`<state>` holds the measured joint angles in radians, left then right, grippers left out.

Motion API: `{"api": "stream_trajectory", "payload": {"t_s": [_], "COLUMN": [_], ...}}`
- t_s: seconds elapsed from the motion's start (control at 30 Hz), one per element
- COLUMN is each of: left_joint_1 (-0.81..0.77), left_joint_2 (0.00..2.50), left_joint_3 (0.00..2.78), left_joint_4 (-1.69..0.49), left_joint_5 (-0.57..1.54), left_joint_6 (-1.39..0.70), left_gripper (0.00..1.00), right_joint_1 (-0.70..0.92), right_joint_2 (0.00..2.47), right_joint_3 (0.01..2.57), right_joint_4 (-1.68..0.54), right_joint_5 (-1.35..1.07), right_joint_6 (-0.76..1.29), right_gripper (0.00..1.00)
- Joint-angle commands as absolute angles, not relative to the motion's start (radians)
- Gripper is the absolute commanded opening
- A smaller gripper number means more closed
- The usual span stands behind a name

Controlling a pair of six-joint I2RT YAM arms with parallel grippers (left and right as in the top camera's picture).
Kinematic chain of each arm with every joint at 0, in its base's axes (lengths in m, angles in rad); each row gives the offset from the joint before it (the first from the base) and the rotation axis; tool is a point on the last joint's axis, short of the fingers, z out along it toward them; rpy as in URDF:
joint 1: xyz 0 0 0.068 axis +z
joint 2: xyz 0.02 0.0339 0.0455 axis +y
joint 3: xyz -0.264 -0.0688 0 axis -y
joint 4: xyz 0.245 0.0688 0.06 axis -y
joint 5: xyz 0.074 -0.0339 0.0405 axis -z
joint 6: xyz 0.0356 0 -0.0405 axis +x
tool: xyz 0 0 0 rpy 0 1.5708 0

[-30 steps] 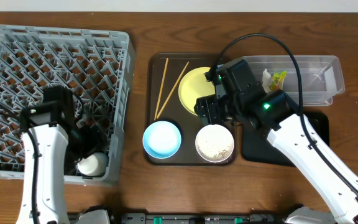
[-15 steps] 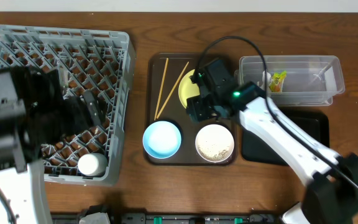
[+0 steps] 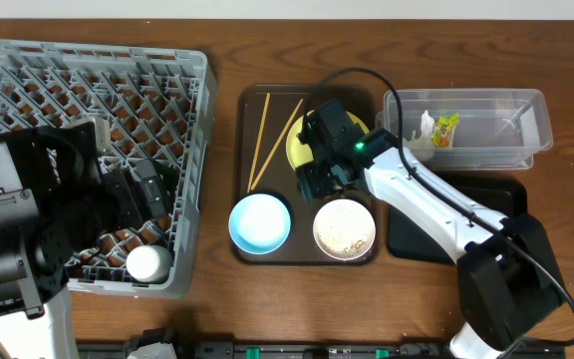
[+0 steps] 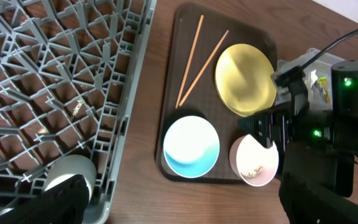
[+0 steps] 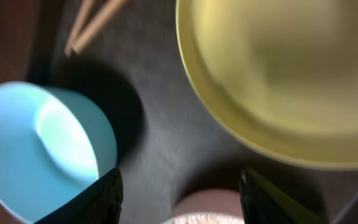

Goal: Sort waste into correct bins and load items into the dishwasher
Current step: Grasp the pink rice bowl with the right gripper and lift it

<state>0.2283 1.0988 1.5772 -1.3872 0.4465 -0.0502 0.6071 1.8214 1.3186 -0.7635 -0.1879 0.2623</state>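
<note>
Left arm sits higher over the dish rack (image 3: 98, 70) than a second ago, and the right arm is off the clear tub (image 3: 496, 100) and over the brown tray (image 3: 242, 179). Left end effector (image 4: 188, 202) gapes wide and empty, with one white round vessel (image 3: 147, 263) in the rack. Chopsticks (image 3: 267, 140), light-blue bowl (image 3: 259, 221), yellow plate (image 4: 244, 79) and white bowl (image 3: 344, 228) of crumbs remain on the tray, with the right end effector (image 5: 179, 199) part-open and empty between plate and white bowl. Wrapper (image 3: 447, 130) and paper scraps (image 3: 426, 126) lie in the tub, so dry waste looks sorted; crumbs and most dishes are left.

free: bare brown tray (image 5: 160, 149) strip between yellow plate (image 5: 278, 68) and blue bowl (image 5: 42, 149) | obstacle: white bowl (image 5: 207, 210) at right fingers (image 5: 101, 196)
</note>
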Motion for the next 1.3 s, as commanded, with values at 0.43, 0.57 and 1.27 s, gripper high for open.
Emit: {"api": "stream_trajectory", "payload": {"t_s": [0.43,0.57,1.27], "left_joint_1": [0.233,0.233,0.233], "left_joint_2": [1.103,1.103,1.103], "left_joint_3": [1.590,1.590,1.590], "left_joint_4": [-1.388,-1.388,-1.387], "left_joint_5": [0.460,0.460,0.460], "left_joint_6": [-0.034,-0.034,-0.034], "left_gripper": [0.98,0.98,0.98], "right_joint_1": [0.789,0.781,0.750], "right_joint_2": [1.826,1.863,1.721], "right_joint_3": [1.223,1.222,1.224], "right_joint_4": [-0.882,-0.871,-0.852], "right_joint_5": [-0.022,-0.004,-0.101], "right_joint_6": [0.591,0.596,0.508], "right_gripper": [0.38,0.33,0.01]}}
